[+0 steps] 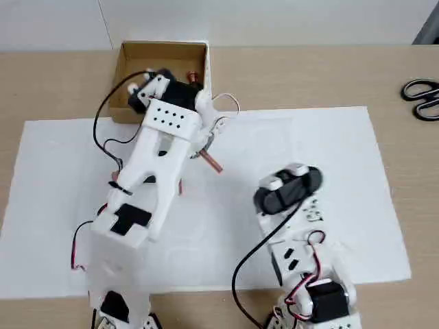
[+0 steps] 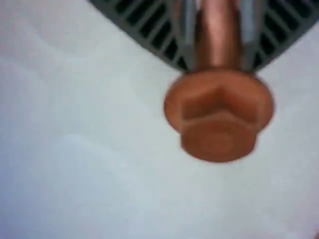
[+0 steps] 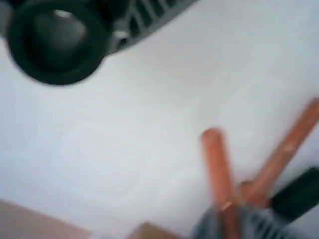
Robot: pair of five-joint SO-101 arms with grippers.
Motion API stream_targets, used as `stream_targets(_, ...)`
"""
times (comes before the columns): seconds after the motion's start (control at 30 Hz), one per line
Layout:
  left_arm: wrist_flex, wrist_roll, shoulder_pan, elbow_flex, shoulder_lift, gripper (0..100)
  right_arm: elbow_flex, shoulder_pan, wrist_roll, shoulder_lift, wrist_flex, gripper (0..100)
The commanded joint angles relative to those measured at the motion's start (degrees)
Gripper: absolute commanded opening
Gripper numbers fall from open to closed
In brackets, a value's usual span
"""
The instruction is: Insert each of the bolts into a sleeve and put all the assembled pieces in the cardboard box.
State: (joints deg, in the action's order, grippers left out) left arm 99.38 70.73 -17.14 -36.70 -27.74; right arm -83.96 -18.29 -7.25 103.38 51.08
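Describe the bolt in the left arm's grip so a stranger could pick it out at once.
On the white paper sheet, find the cardboard box at its far-left edge. Just in front of the box, the left end effector grips a copper-coloured bolt by the shank, flanged hex head sticking out. Unlike the copper piece inside the box, it is held over the paper.

A pale wooden table (image 1: 288, 79) filled the high view from side to side. A large white paper sheet (image 1: 329, 171) covered most of it (bare wood showed all round its edges). Beyond the table's far edge stood a white wall (image 1: 274, 20) with a thin upright seam. Black-handled scissors (image 1: 422, 98) lay on bare wood at the right. The light was soft and even.
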Motion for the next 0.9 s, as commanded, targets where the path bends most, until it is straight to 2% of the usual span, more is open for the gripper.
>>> stream_targets(0.0,1.05,-3.25,-0.79,-1.98,11.6,1,0.09,-4.18,0.26,0.48,-1.54,0.5)
stream_targets(0.33,1.05,-13.8,-0.79,14.64,32.7,1,-3.25,-4.88,0.26,0.31,-1.36,0.5)
stream_targets(0.5,-1.14,-15.38,-0.44,18.86,42.11,1,-3.69,-5.49,0.18,0.31,-1.36,0.4)
stream_targets(0.67,-3.96,-22.42,-3.69,23.34,47.47,1,-3.69,-9.01,0.26,0.4,-1.8,0.4)
stream_targets(0.87,-7.47,-23.56,-7.3,28.53,53.8,1,-3.34,-9.36,0.53,0.4,-5.49,0.4)
